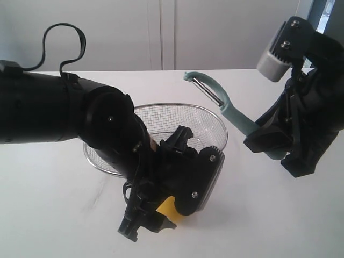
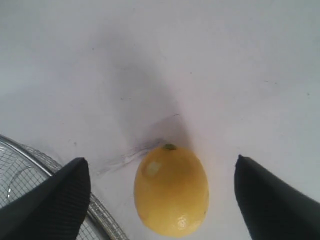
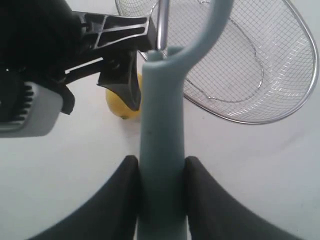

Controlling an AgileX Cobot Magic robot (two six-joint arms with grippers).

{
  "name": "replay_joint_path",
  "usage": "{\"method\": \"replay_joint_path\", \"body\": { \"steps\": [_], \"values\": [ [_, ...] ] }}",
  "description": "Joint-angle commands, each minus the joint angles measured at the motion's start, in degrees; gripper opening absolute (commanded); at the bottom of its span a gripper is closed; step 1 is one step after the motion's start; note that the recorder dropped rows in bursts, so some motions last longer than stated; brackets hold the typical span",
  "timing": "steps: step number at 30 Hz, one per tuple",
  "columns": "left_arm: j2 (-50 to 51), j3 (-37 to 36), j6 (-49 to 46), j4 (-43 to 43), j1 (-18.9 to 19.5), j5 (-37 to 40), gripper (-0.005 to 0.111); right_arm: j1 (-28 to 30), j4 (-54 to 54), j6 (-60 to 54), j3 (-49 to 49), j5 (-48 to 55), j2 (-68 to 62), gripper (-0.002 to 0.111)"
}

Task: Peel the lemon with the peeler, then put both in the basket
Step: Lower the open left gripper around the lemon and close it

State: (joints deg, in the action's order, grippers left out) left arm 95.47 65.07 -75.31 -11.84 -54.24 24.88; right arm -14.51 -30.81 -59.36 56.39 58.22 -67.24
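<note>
The yellow lemon (image 2: 171,190) lies on the white table just outside the basket (image 1: 207,119), a silver wire-mesh bowl with a steel rim. My left gripper (image 2: 160,159) hangs over the lemon, open, one finger on each side with clear gaps. From the exterior view only a yellow patch of the lemon (image 1: 170,209) shows under the left gripper (image 1: 153,219). My right gripper (image 3: 161,160) is shut on the handle of the pale teal peeler (image 3: 162,120). It holds the peeler (image 1: 232,112) in the air at the right, head and blade pointing up over the basket's far rim.
The basket rim (image 2: 35,156) runs close beside one left finger. The bulky left arm (image 1: 64,115) covers the basket's near left side. Bare white table (image 1: 269,215) lies at the front right and the front left.
</note>
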Motion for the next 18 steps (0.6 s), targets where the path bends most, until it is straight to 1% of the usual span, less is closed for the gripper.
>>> {"method": "replay_joint_path", "body": {
  "steps": [1, 12, 18],
  "values": [
    [0.9, 0.2, 0.5, 0.8, -0.2, -1.1, 0.082, 0.3, -0.5, 0.1, -0.2, -0.2, 0.2, 0.000],
    [4.0, 0.2, 0.5, 2.2, -0.2, -1.5, 0.082, 0.3, -0.5, 0.1, -0.2, -0.2, 0.2, 0.000],
    [5.2, 0.2, 0.5, 3.8, -0.2, -3.9, 0.082, 0.3, -0.5, 0.1, -0.2, -0.2, 0.2, 0.000]
  ]
}}
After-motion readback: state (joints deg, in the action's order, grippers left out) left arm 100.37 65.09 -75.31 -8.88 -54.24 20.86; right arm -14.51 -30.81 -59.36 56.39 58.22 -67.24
